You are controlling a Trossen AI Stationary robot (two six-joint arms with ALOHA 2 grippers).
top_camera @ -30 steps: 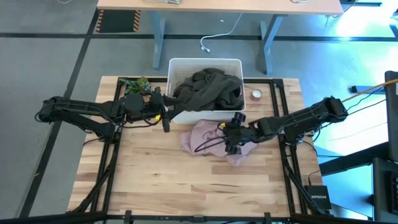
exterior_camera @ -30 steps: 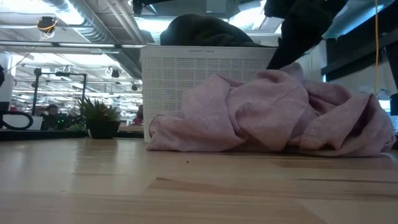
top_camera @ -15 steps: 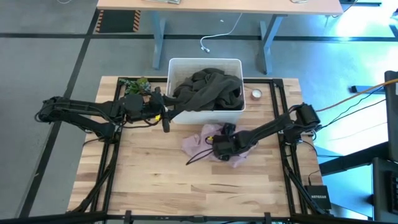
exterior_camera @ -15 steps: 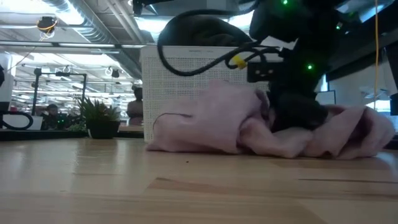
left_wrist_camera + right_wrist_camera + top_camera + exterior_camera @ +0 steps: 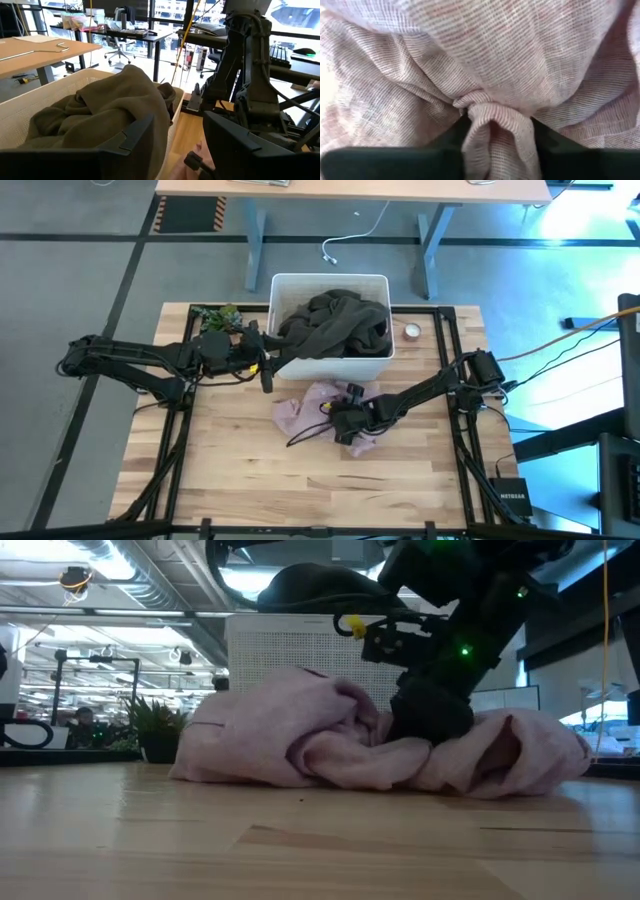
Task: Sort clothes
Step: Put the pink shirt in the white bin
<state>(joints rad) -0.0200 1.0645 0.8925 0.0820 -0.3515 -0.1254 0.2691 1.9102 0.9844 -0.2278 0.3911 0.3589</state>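
A pale pink garment (image 5: 300, 410) lies crumpled on the wooden table just in front of the white bin (image 5: 330, 278). My right gripper (image 5: 340, 424) is down in the middle of it, shut on a bunch of its cloth (image 5: 487, 107). A dark olive garment (image 5: 335, 325) fills the bin and hangs over its near rim. My left gripper (image 5: 267, 376) hovers open by the bin's near left corner, with nothing between its fingers (image 5: 135, 137). My right gripper pinches a raised fold (image 5: 490, 117) in the middle of the pink garment between its two fingers (image 5: 445, 145); the cloth is bunched into several layers there. It comes from above, slanting down from the table's right. The garment (image 5: 260, 740) lies slack on the table.
A small potted plant (image 5: 215, 317) stands at the far left corner, left of the bin. A small round object (image 5: 412, 332) sits to the bin's right. Bare wood stretches along the table's near half (image 5: 300, 480).
My right gripper has gone down and toward the table's left and near edge, into the pink garment. The garment has been pushed leftward and bunched up around the gripper, its left edge sliding farther left on the table.
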